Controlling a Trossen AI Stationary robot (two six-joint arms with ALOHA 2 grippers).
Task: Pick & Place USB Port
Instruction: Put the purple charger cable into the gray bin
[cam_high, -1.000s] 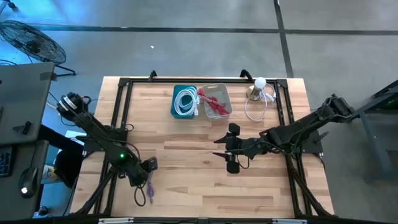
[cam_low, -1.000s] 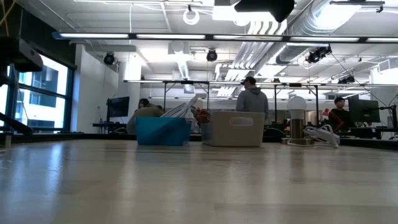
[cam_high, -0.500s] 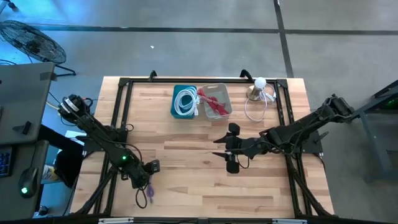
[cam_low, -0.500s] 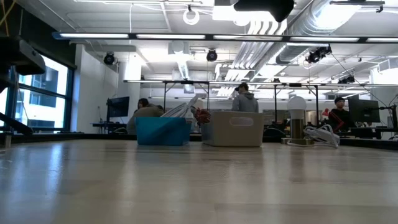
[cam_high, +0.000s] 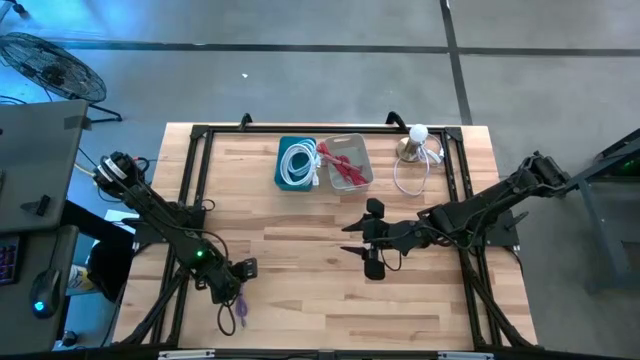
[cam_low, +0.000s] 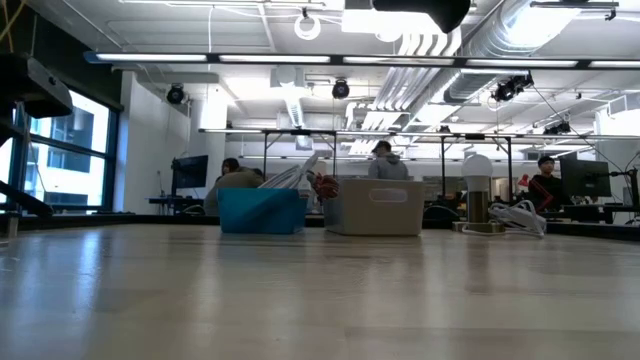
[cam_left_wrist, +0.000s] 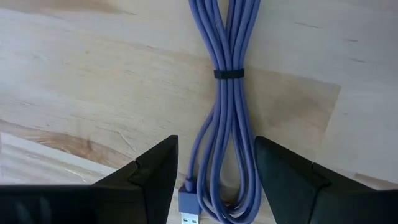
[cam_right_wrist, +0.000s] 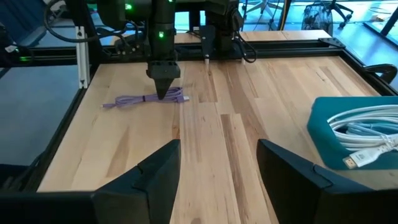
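Observation:
A purple USB cable (cam_left_wrist: 227, 93) lies coiled on the wood near the table's near-left corner, bound by a black band (cam_left_wrist: 228, 74), with its plug (cam_left_wrist: 189, 208) at one end. In the high view the cable (cam_high: 232, 313) lies just nearward of my left gripper (cam_high: 238, 280). My left gripper (cam_left_wrist: 216, 142) is open and points down, one finger on each side of the coil's plug end, not touching it. The right wrist view shows the same gripper (cam_right_wrist: 165, 81) above the cable (cam_right_wrist: 146, 98). My right gripper (cam_high: 362, 247) hovers open over mid-table.
At the far edge stand a blue bin (cam_high: 281, 160) holding a white cable (cam_right_wrist: 364, 140), a grey bin (cam_high: 366, 160) with red things, and a small lamp (cam_high: 415, 140) with a white cord. A black frame borders the table. People are in the room behind.
My left gripper has moved a little toward the near edge, closer to the purple cable. A person in the room behind has walked toward the left.

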